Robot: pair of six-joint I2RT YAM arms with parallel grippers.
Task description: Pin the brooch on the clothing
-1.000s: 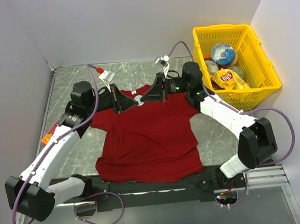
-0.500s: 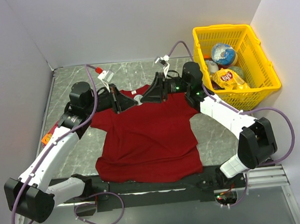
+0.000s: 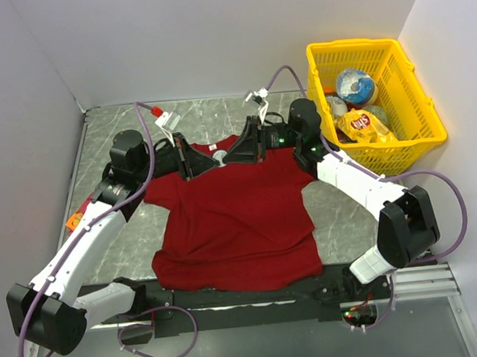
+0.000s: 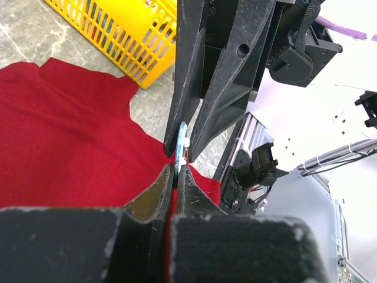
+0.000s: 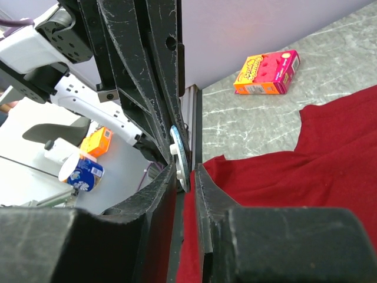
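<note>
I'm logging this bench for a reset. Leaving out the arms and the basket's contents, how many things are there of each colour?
Dark red: 1, the T-shirt
Yellow: 1, the basket
Orange and pink: 1, the box
Whitish: 1, the brooch
Total: 4

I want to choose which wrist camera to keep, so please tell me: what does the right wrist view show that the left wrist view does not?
Only the right wrist view shows the orange-and-pink packet, lying on the table apart from the T-shirt. Only the left wrist view shows the yellow basket. Both show the brooch, seen edge-on, and the dark-red T-shirt.
</note>
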